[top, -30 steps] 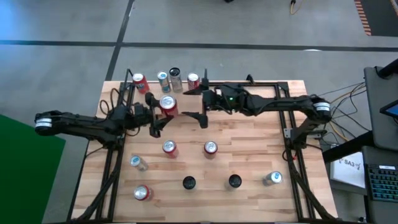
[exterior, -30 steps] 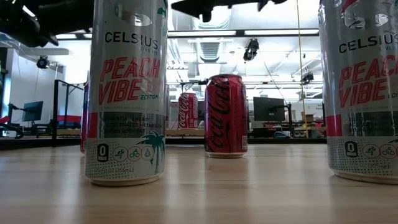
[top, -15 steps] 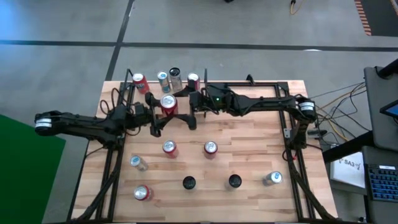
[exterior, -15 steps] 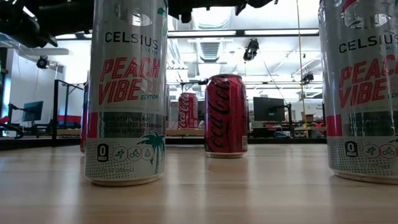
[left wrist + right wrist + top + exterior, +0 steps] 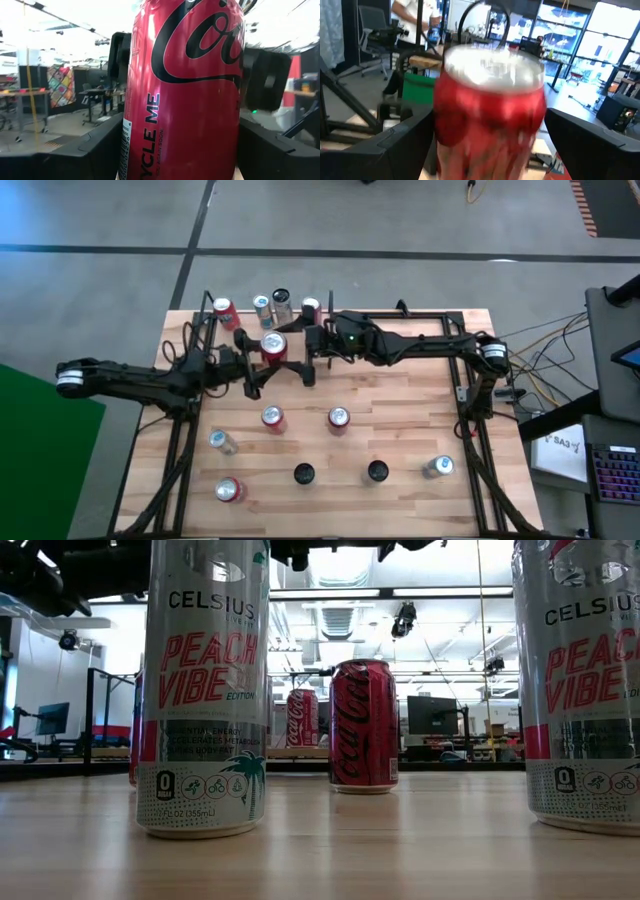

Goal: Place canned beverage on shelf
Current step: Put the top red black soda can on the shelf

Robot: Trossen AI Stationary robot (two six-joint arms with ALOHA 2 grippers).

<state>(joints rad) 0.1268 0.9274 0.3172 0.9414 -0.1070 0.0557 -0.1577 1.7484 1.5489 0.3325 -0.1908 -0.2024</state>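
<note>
A red Coca-Cola can (image 5: 272,346) hangs upright above the table's far middle, with my left gripper (image 5: 260,362) shut on it from the left. From the right, my right gripper (image 5: 305,352) stands open, one finger (image 5: 395,145) on either side of the same can (image 5: 490,115), and I see no touch. At the table's far edge the shelf (image 5: 243,314) bears several cans standing on their bases. My left gripper pinches the can's side wall (image 5: 131,150) between its two fingers (image 5: 95,150), one on each side. The fingers come about level from the table's left. The can stands upright in the hold, lifted clear of the table.
Several loose cans stand on the table nearer the front: three red ones (image 5: 272,417) (image 5: 338,418), a silver one (image 5: 218,441), dark ones (image 5: 303,474) and one at the front right (image 5: 438,467). Black frame rods (image 5: 180,450) run along both table sides.
My right gripper has gone toward the table's left, up to the held can, and its open fingers now straddle it. The can and my left gripper have stayed where they were.
</note>
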